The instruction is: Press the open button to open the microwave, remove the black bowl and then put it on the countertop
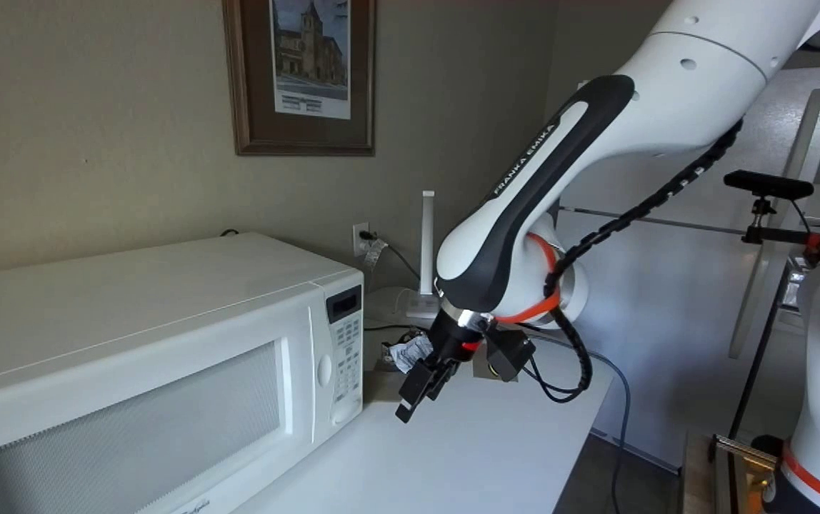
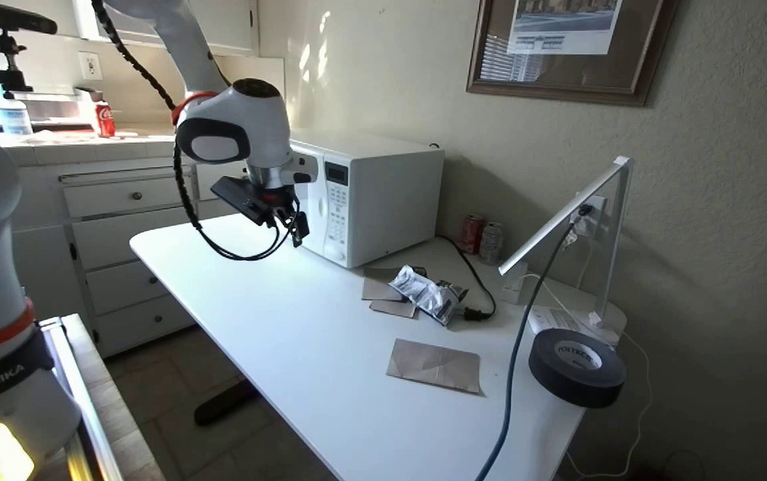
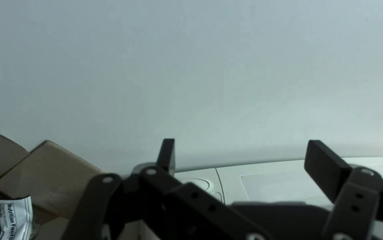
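Hovering above the smooth white worktop (image 2: 330,347) with the black two-fingered gripper (image 3: 241,146) spread wide, near the large white boxy microwave (image 2: 393,200), closed and standing on that worktop beside flat brown cardboard pieces (image 2: 378,285) and a crumpled silver wrapper (image 2: 425,294).

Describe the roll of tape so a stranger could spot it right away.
From the white microwave, follow the white countertop to a white lamp. The roll of tape sits by it: a thick black ring with a white centre, unlike that slim lamp or the flat brown sheet nearby.
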`<state>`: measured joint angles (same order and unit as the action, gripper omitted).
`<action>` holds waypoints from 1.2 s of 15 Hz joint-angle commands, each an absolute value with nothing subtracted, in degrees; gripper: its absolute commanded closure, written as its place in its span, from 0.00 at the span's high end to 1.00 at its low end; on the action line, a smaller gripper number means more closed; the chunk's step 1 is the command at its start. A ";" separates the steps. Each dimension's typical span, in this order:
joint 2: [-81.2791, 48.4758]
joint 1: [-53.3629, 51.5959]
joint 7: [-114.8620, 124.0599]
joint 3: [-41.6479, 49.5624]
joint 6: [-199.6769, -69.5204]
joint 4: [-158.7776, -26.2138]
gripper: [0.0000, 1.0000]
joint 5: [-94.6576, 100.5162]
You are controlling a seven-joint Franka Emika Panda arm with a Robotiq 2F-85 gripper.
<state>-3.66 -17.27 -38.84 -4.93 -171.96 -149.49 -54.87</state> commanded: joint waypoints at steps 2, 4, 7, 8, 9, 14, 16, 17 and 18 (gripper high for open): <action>-10.68 -15.87 -54.14 -6.82 -173.45 -142.94 1.00 -67.06; -13.50 -15.27 -59.57 -7.37 -173.82 -140.53 1.00 -71.50; -17.42 -14.28 -67.41 -8.06 -174.27 -137.26 1.00 -78.32; -18.51 -14.01 -69.67 -8.14 -174.34 -136.42 1.00 -80.21; -19.56 -13.77 -72.08 -8.16 -174.69 -135.54 1.00 -82.12; -24.05 -13.14 -85.45 -7.94 -176.86 -129.63 0.50 -95.08; -25.43 -13.59 -91.17 -7.11 -176.75 -127.22 0.35 -101.03; -26.03 -13.93 -93.84 -6.55 -176.52 -126.20 0.28 -103.90; -26.63 -14.34 -96.70 -5.89 -176.25 -125.13 0.19 -107.11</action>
